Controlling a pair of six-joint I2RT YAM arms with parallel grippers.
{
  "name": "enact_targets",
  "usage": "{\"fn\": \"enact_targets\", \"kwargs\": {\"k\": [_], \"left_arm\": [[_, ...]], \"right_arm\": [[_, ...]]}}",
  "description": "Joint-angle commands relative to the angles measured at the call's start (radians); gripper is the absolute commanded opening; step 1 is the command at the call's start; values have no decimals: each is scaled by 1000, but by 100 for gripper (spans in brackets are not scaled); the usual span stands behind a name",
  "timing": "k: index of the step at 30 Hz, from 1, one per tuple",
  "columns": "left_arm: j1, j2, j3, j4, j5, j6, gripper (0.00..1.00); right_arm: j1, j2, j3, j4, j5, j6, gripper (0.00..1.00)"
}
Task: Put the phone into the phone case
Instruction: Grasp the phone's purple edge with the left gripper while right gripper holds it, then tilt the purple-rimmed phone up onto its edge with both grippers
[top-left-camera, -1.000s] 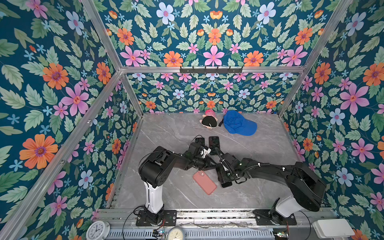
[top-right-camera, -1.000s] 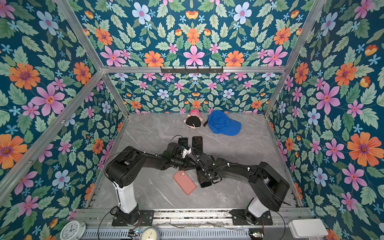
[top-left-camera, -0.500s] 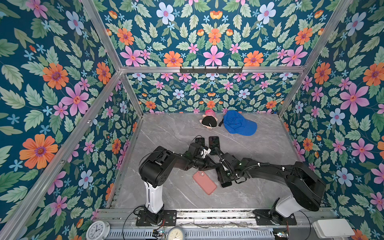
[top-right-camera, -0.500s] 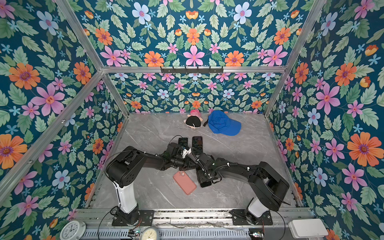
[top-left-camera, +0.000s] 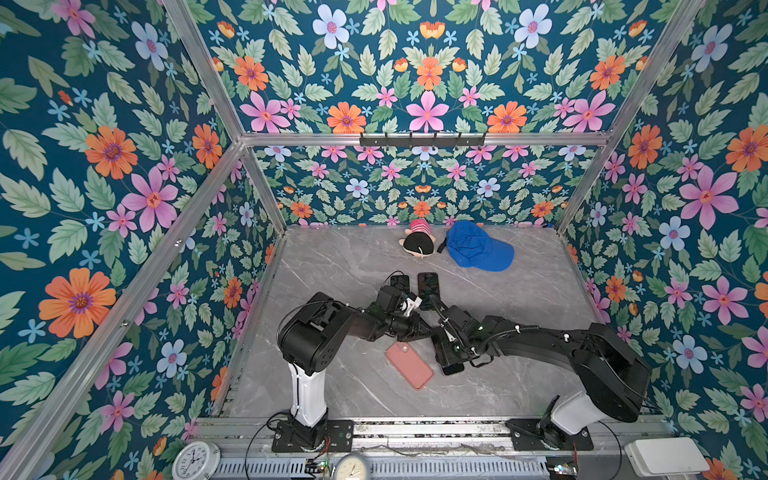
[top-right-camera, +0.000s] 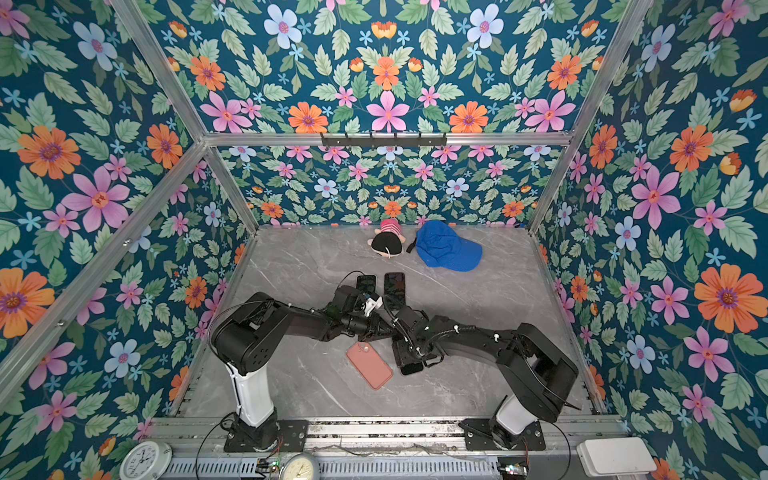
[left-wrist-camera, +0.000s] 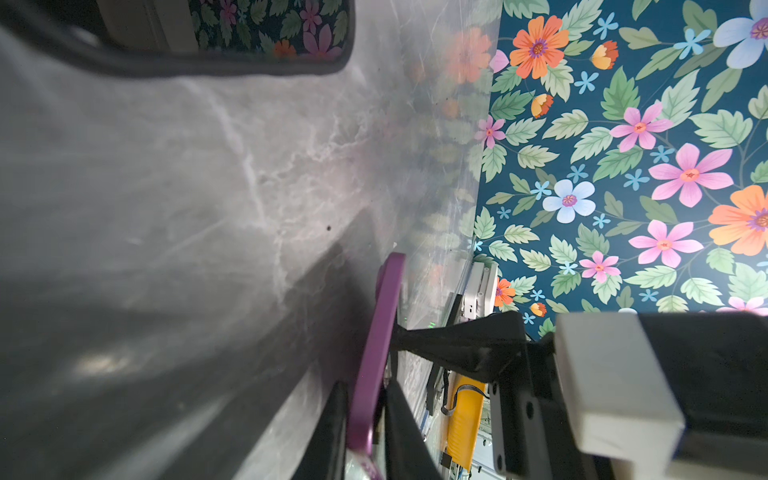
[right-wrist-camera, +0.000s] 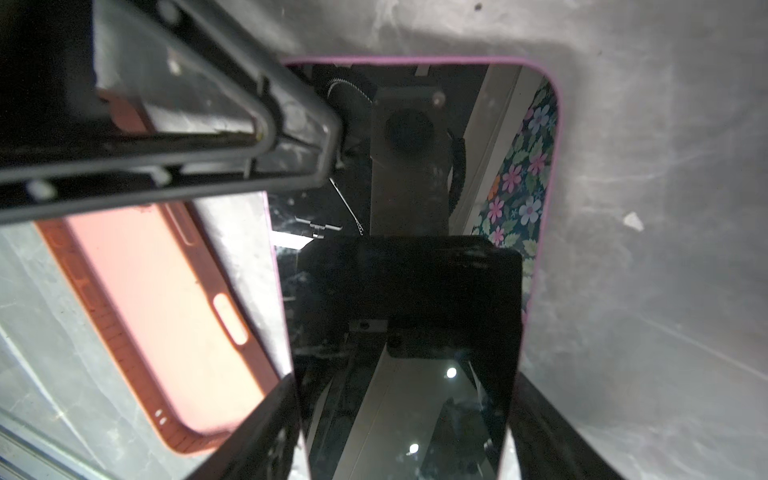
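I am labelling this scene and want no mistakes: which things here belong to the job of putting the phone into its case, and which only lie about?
For the job:
- purple-edged phone
- pink phone case

Only lying about:
- two other phones
- plush toy
- blue cap
- white clock
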Motion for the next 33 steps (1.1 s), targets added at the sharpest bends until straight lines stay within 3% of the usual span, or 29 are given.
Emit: {"fn": "enact_targets", "kwargs": {"k": [1, 16, 25, 33], "left_arm": [[-1, -8, -2, 17, 7, 3, 19], [-1, -42, -27, 85, 15, -51, 15], [13, -66, -103, 387, 25, -253, 12], [63, -108, -115, 494, 2, -344, 8]], "right_arm": [[2, -21, 9, -21, 19, -7, 82], [0, -103, 50, -84, 67, -13, 84], [-43, -202, 86, -85, 69, -9, 85], [-132, -271, 93, -74, -67, 37, 85]]}}
